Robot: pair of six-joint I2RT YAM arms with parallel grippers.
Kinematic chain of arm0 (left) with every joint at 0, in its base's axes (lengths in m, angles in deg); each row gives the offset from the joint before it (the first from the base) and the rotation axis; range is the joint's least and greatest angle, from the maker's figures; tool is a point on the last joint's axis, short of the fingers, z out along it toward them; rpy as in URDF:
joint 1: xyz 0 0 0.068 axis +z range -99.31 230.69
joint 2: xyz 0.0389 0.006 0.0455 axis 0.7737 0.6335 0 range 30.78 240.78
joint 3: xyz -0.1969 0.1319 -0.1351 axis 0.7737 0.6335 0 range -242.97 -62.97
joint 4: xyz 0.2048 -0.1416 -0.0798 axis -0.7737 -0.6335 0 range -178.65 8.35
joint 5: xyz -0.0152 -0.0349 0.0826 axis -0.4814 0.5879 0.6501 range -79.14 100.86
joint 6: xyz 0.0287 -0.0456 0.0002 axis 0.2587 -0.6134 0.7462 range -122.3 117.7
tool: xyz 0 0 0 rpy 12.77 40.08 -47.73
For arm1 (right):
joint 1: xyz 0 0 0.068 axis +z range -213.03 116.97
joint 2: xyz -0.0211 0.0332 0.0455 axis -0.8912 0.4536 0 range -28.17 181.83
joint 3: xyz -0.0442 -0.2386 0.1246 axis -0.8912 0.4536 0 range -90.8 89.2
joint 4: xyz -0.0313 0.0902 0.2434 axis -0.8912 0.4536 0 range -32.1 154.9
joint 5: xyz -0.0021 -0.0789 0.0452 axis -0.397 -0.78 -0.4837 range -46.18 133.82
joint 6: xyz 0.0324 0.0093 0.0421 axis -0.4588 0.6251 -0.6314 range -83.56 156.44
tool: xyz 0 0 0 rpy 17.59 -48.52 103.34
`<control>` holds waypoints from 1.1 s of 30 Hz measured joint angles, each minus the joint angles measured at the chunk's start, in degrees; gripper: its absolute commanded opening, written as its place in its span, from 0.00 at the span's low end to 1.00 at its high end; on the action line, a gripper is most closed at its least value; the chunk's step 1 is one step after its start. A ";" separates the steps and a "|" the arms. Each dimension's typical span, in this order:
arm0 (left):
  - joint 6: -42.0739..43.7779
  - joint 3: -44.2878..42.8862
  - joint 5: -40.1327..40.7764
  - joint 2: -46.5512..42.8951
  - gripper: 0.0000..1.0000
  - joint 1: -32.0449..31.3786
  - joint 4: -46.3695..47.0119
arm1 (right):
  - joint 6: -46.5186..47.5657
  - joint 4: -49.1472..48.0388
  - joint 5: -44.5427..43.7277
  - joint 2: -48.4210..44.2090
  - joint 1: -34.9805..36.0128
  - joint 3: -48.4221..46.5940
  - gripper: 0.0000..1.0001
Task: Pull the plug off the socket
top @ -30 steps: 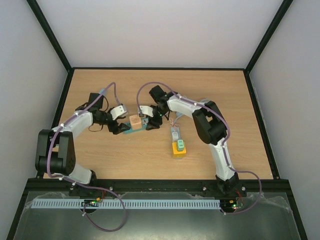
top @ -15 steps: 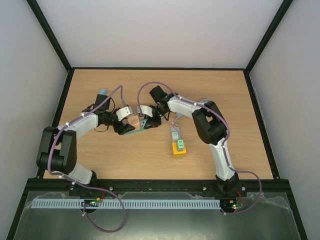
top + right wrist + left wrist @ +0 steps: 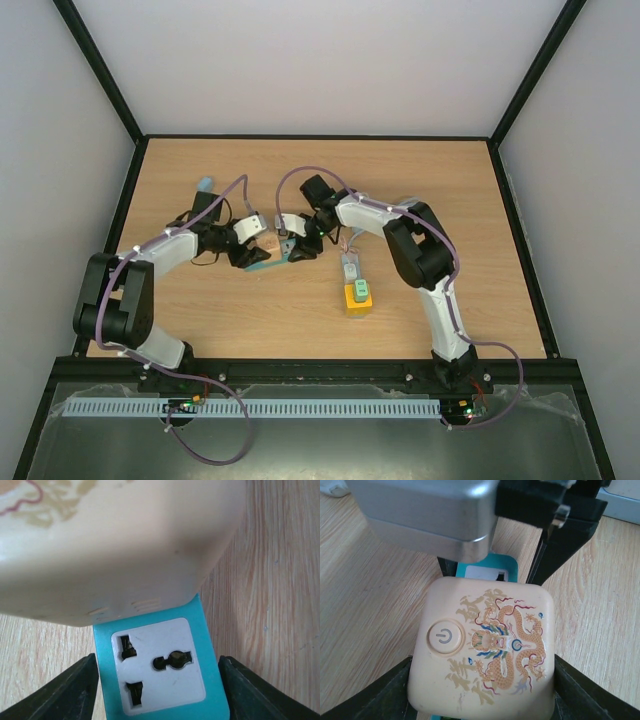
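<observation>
Here, the left tool (image 3: 482, 700) clamps one cream plug (image 3: 490, 650) and the right tool (image 3: 161, 692) clamps one teal socket (image 3: 160, 667).

Field note: mid-counter (image 3: 420, 180), your plug (image 3: 268, 243) sat on top of the socket (image 3: 259, 264), with one uncovered outlet beside it. Your left pincer (image 3: 250, 250) flanked the plug from the left. Your right pincer (image 3: 292, 246) straddled the socket from the right. A small block (image 3: 358, 296) lay right of them, nearer the arm bases.
</observation>
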 measured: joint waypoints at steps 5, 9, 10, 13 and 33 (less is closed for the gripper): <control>-0.02 0.11 -0.17 0.00 0.52 -0.04 0.09 | 0.00 0.02 -0.28 0.02 0.42 0.20 0.59; 0.09 0.11 -0.35 0.00 0.71 -0.13 -0.02 | 0.11 -0.07 -0.59 0.02 0.42 0.20 0.52; 0.17 0.11 -0.35 -0.02 0.73 -0.15 -0.02 | 0.20 -0.04 -0.59 0.02 0.42 0.20 0.51; 0.39 0.22 0.00 0.00 0.74 -0.26 -0.02 | 0.24 -0.07 -0.31 0.02 0.55 0.20 0.46; -0.09 0.33 0.13 0.22 0.43 -0.83 0.00 | 0.68 0.17 -0.46 0.04 1.25 0.17 0.19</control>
